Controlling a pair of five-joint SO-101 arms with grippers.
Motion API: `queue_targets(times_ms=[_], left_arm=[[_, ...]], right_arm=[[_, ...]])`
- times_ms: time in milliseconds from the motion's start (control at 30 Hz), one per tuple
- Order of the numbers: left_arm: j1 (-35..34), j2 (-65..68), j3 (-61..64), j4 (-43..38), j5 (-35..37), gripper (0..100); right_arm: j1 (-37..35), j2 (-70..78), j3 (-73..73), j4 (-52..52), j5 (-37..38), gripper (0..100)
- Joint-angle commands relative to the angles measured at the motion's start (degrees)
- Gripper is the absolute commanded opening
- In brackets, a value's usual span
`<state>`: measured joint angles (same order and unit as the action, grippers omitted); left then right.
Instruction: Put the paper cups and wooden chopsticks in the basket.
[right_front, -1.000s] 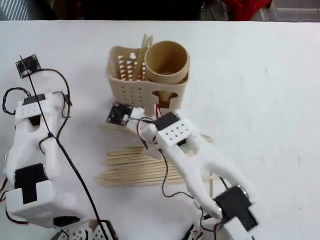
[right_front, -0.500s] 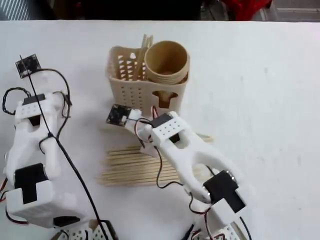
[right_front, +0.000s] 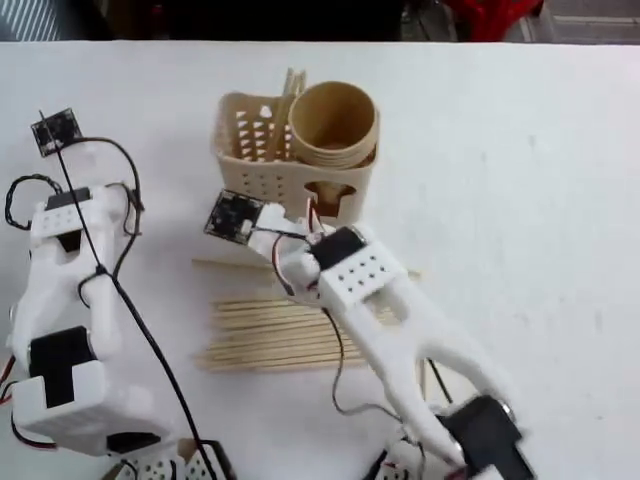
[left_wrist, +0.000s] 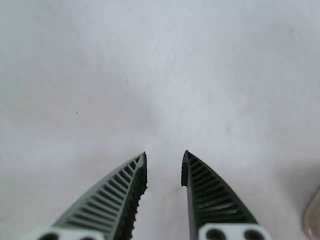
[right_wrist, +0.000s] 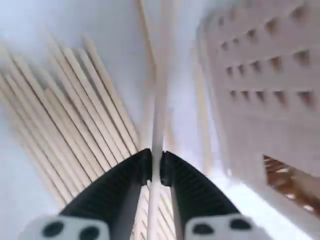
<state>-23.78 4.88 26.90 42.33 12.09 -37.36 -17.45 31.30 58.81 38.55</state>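
since a second ago the right arm (right_front: 360, 275) has drawn its wrist closer to the basket (right_front: 262, 180) and its elbow end has swung back toward the near edge of the table (right_front: 520, 180), while the left arm (right_front: 70, 300) has kept its place. the right claw (right_wrist: 156, 167) is all but closed, its two jaws pinching a single chopstick (right_wrist: 159, 115) at their tips. that stick's long axis runs straight out ahead of the claw, in line with the jaws, and its far end points away from the wrist, passing along the basket's perforated front wall without touching it. the loose pile of chopsticks (right_front: 270, 335) lies flat on the table on the other side of the held stick, in front of the basket, long axes running across the table from side to side. stacked paper cups (right_front: 333, 122) stand upright inside the basket, with a few sticks beside them at its back rim. the left claw (left_wrist: 164, 167) hangs over bare table with a narrow gap between its jaws, holding nothing.
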Motion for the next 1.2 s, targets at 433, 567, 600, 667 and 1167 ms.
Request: queue_targets(times_ms=[433, 567, 600, 667, 1167], left_arm=[[0.2, -0.3, -0.2, -1.0, 0.4, 13], [0.1, -0.3, -0.2, -1.0, 0.4, 13], [0.1, -0.3, -0.2, -1.0, 0.4, 13], [0.3, -0.3, -0.4, -1.0, 0.4, 13], [0.2, -0.3, -0.4, -1.0, 0.4, 13]], right_arm=[[-2.2, -4.5, -27.2, -34.9, -24.9, 1.5], [0.0, 4.2, -27.2, -44.9, -25.1, 1.5], [0.9, 6.0, -27.2, -46.6, -24.9, 1.5], [3.0, 9.4, -27.3, -50.6, -25.2, 1.5], [5.2, 6.3, -12.5, -57.1, -32.8, 1.5]])
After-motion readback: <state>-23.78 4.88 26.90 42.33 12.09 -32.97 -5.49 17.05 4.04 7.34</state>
